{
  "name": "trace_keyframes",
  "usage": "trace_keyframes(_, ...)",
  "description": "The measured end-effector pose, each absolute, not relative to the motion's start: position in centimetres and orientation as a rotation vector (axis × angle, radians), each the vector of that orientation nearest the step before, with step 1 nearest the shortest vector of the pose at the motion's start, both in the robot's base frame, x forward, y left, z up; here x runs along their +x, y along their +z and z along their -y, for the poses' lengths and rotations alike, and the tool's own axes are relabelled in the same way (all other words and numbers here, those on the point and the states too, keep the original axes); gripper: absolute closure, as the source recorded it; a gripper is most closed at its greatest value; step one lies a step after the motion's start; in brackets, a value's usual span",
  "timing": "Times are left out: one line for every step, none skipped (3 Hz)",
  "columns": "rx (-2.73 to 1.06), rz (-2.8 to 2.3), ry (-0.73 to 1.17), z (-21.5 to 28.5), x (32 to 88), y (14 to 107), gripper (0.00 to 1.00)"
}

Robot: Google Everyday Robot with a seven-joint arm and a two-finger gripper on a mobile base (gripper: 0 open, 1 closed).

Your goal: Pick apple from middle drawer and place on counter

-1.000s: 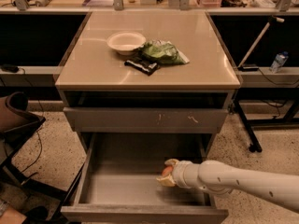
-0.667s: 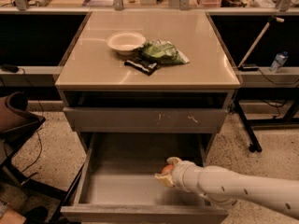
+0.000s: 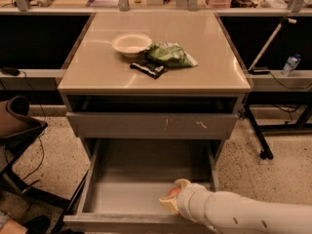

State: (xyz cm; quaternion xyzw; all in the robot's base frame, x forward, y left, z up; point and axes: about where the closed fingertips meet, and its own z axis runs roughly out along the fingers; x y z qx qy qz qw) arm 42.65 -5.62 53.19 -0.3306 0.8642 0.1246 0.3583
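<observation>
The middle drawer (image 3: 124, 195) stands pulled out at the bottom of the grey cabinet, its grey floor bare on the left. My gripper (image 3: 174, 196) reaches into the drawer's front right part on a white arm that comes in from the lower right. Its pale fingers (image 3: 168, 206) sit on either side of the red-orange apple (image 3: 173, 191), which shows only as a small patch between them. The tan counter (image 3: 204, 43) tops the cabinet above.
On the counter lie a white bowl (image 3: 131, 44), a green bag (image 3: 169, 55) and a dark packet (image 3: 148, 68). The shallower drawer (image 3: 146, 126) above is slightly open. A chair (image 3: 17, 126) stands at the left. A water bottle (image 3: 291, 65) and a stand are at the right.
My gripper and the apple between its fingers have shifted a little toward the drawer's front edge. The arm has come lower in view.
</observation>
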Motion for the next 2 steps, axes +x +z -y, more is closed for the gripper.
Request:
trace_keyframes(-0.855,-2.229,0.320,5.6,42.7,53.2,1.00)
trace_keyframes(-0.808,-2.251,0.322,7.5,44.5,55.7,1.00)
